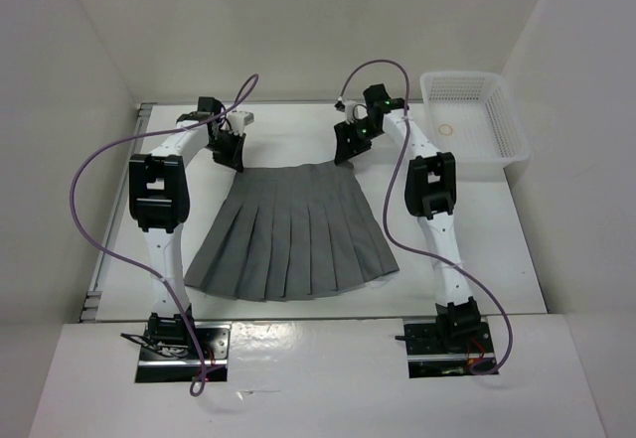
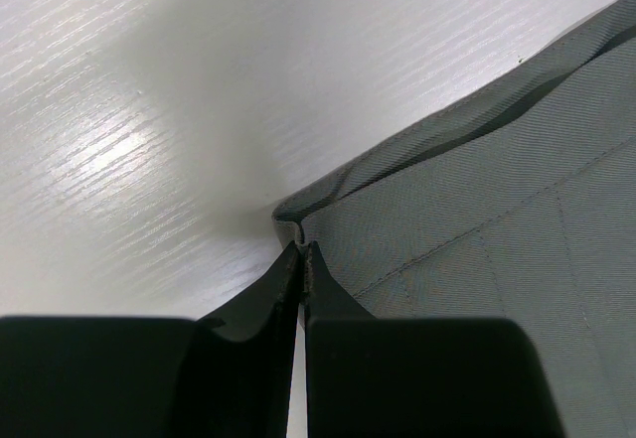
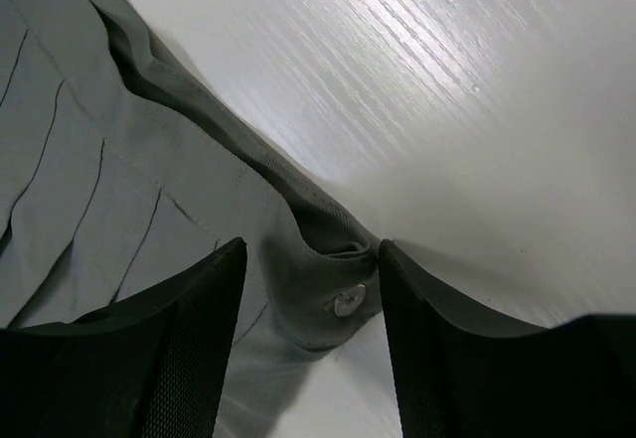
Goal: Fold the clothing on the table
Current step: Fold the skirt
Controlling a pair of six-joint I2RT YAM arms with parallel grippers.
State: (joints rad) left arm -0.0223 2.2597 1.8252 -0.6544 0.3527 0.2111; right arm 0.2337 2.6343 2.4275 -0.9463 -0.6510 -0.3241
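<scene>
Two arms are out at the far edge of the skirt [image 1: 293,234], which lies flat in the middle of the table [image 1: 477,249], hem fanned wide toward the bases. Over on the left corner of the waistband [image 2: 437,140], the left gripper [image 2: 301,251] is pinched tight on the cloth. On the other corner, the right gripper [image 3: 310,249] stands open, fingers down on either side of the button [image 3: 347,303]. A white basket [image 1: 502,145] sits far right.
</scene>
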